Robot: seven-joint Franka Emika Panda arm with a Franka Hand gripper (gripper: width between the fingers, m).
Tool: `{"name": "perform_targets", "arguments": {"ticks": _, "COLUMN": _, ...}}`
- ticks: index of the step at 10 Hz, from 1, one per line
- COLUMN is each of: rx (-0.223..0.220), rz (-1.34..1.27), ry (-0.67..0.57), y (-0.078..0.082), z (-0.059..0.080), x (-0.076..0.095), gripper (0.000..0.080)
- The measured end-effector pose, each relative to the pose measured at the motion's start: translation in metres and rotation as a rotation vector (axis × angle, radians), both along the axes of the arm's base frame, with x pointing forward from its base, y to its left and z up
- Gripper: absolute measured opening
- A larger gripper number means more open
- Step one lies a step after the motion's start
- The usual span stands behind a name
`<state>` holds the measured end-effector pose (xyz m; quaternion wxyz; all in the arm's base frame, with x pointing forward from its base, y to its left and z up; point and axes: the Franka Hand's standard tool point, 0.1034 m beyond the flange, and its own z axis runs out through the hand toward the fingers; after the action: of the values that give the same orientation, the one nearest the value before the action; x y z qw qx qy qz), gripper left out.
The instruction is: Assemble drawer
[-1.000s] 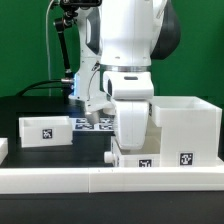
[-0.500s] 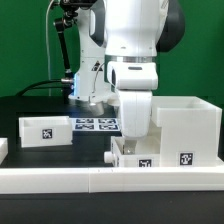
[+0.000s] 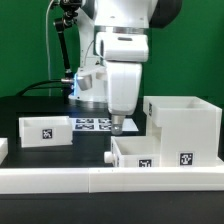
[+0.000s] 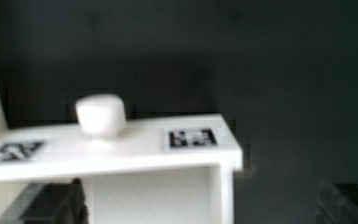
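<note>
A small white drawer [image 3: 140, 152] with marker tags lies at the front of the table, against the white front rail [image 3: 100, 181]. In the wrist view it shows as a white part [image 4: 149, 165] with a round white knob [image 4: 99, 113] and a tag [image 4: 194, 137]. A larger white open box [image 3: 185, 124] stands at the exterior view's right. A white box [image 3: 45, 131] with a tag stands at the left. My gripper [image 3: 117, 126] hangs above and behind the small drawer. In the wrist view the gripper [image 4: 202, 205] is open and empty, with its dark fingertips [image 4: 51, 202] wide apart.
The marker board [image 3: 92, 124] lies on the black table behind the gripper. A black stand [image 3: 66, 50] rises at the back left. A small white block [image 3: 3, 150] sits at the left edge.
The gripper has risen from low at the small drawer and shifted a little toward the exterior view's left. The small drawer is now uncovered.
</note>
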<state>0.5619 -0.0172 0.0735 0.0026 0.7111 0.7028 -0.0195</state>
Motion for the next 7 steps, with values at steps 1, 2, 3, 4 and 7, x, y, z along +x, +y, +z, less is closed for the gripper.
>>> {"name": "perform_targets", "arguments": {"ticks": 1, "rx": 0.001, "rz": 0.000, "ry": -0.015, "y": -0.009, "z": 0.006, "x": 0.006, "gripper": 0.0649}}
{"name": "perform_targets", "arguments": {"ticks": 2, "rx": 0.002, "rz": -0.007, "ry": -0.011, "y": -0.011, "z": 0.003, "x": 0.004, "gripper": 0.0649}}
{"name": "perform_targets", "arguments": {"ticks": 3, "rx": 0.002, "rz": -0.006, "ry": -0.010, "y": -0.010, "z": 0.003, "x": 0.004, "gripper": 0.0649}}
{"name": "perform_targets", "arguments": {"ticks": 4, "rx": 0.005, "rz": -0.004, "ry": -0.008, "y": -0.011, "z": 0.001, "x": 0.003, "gripper": 0.0649}}
{"name": "perform_targets", "arguments": {"ticks": 7, "rx": 0.114, "rz": 0.039, "ry": 0.001, "y": -0.030, "z": -0.023, "x": 0.016, "gripper": 0.0649}}
